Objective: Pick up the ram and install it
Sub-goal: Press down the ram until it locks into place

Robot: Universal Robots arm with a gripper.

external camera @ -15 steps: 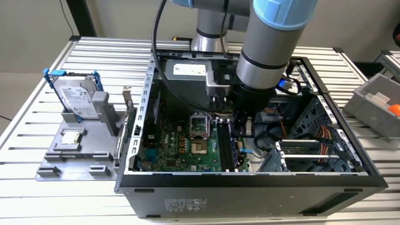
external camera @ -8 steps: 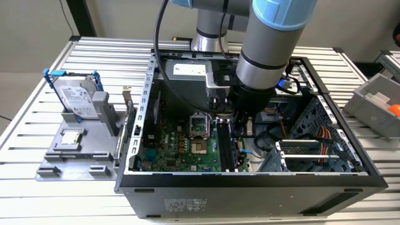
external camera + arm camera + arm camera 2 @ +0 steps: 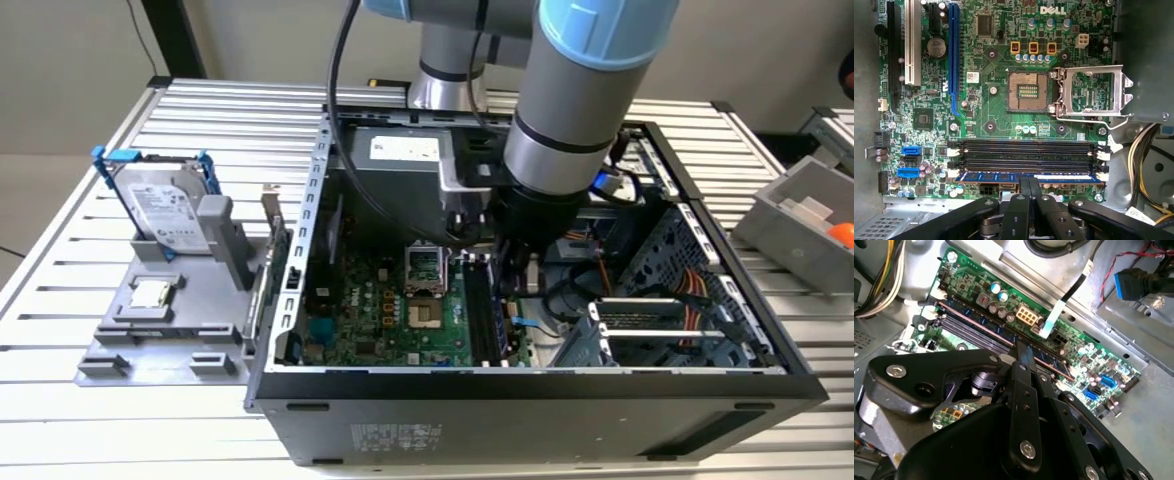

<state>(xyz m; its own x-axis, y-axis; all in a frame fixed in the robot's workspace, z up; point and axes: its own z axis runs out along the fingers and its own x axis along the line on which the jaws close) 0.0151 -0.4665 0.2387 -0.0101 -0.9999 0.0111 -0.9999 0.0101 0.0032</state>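
The ram [image 3: 989, 177] is a long, thin blue-green stick standing in the motherboard's outermost long slot, beside three bare black slots [image 3: 1024, 155]. In the second wrist view the ram [image 3: 989, 326] runs slantwise across the board. My gripper [image 3: 1030, 179] is shut, its two black fingers pressed together, with their tips resting on the ram's top edge near its middle. They line up along the stick, not across it. The shut tips of the gripper [image 3: 1021, 347] meet that edge in the second wrist view too. From outside, the gripper [image 3: 514, 295] reaches down into the open computer case [image 3: 534, 385].
The open processor socket [image 3: 1026, 95] and its raised metal frame [image 3: 1094, 95] lie beyond the slots. Cable bundles [image 3: 1144, 150] hang at the case side. Outside the case, a silver hard drive [image 3: 167, 205] in a blue bracket and a small chip [image 3: 151, 292] sit on a grey holder.
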